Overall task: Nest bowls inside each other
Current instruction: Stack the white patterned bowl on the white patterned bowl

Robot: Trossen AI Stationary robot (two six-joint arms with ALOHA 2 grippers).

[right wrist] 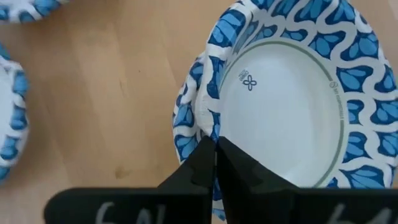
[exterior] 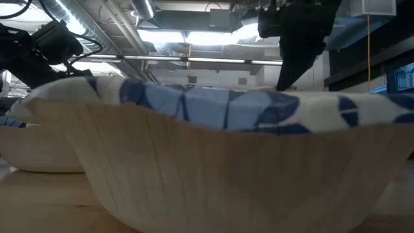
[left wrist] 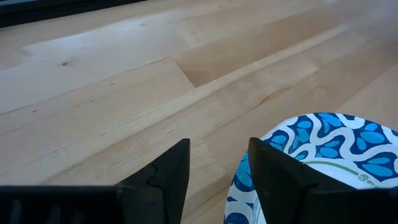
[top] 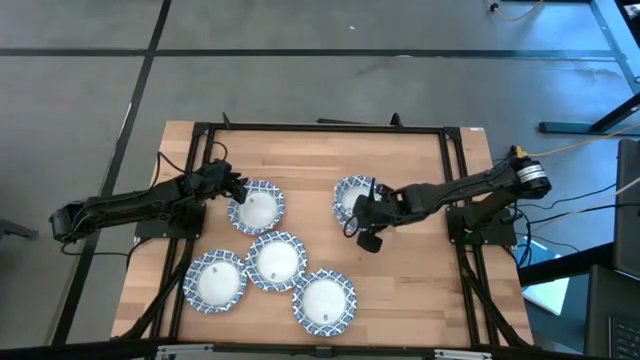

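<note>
Several bowls with white insides and blue-and-white rims stand on the wooden table (top: pixel 320 150). At the centre right, one bowl (right wrist: pixel 286 99) lies over a second one whose rim (right wrist: pixel 185 118) sticks out beside it. My right gripper (right wrist: pixel 214 146) (top: pixel 362 212) is shut on the upper bowl. My left gripper (left wrist: pixel 217 155) (top: pixel 238 188) stands open at the far left rim of another bowl (top: pixel 256 207) (left wrist: pixel 323 149). Three more bowls (top: pixel 276 260) (top: pixel 215 280) (top: pixel 324 302) sit nearer the front edge, rims touching or overlapping. My right gripper pinches the upper bowl's rim (right wrist: pixel 210 124) between its two fingers, on the bowl's near right side. The fingers slant down from above and from the table's right. The bowl lies open side up over the lower bowl, shifted a little off it. My left gripper has one finger (left wrist: pixel 280 174) right at the bowl's rim (left wrist: pixel 241 183); I cannot tell whether it touches.
A dark frame (top: pixel 320 127) runs around the tabletop. Bare wood lies along the far edge and at the near right corner. In the low view one bowl (exterior: pixel 226 162) fills the foreground, with my right arm (exterior: pixel 294 32) coming down behind it.
</note>
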